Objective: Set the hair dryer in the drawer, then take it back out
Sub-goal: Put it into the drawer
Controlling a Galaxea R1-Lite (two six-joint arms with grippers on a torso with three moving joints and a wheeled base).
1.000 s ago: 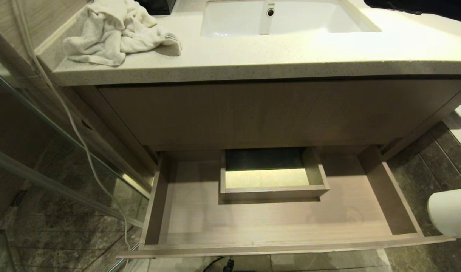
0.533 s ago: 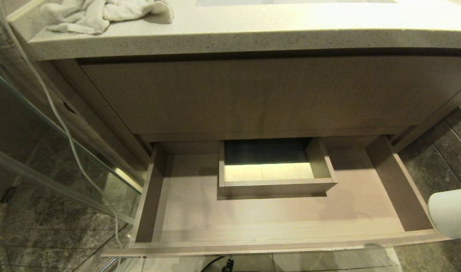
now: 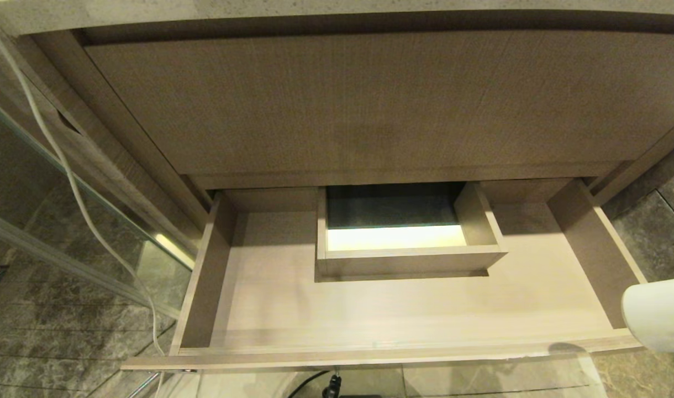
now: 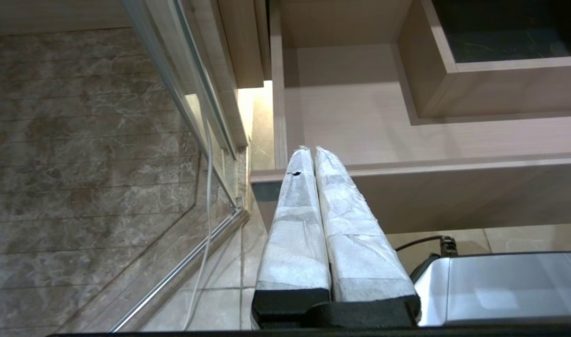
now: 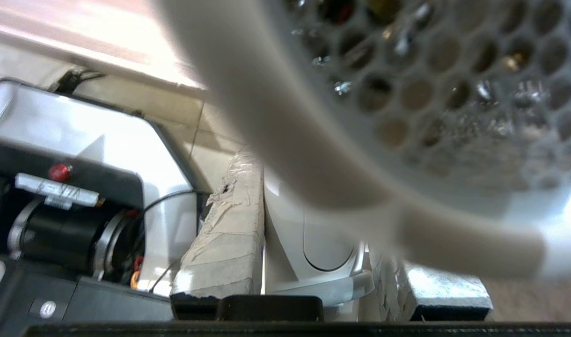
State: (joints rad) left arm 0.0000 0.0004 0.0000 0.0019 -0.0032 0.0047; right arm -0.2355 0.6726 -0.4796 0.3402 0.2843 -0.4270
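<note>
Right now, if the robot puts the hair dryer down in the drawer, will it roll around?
Maybe a little: the hair dryer has a smooth, rounded white body, and the drawer floor looks flat and bare. It looks like hard plastic, so probably stiff, and slippery for the right gripper.

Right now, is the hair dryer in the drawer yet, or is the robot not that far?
Not yet. Done: the drawer is pulled open, and nothing lies in it. In hand: the right gripper is shut on the hair dryer, which shows beside the drawer's right front corner, outside it. The left gripper is shut, holding nothing, near the drawer's left front corner. Left: put the hair dryer in.
</note>
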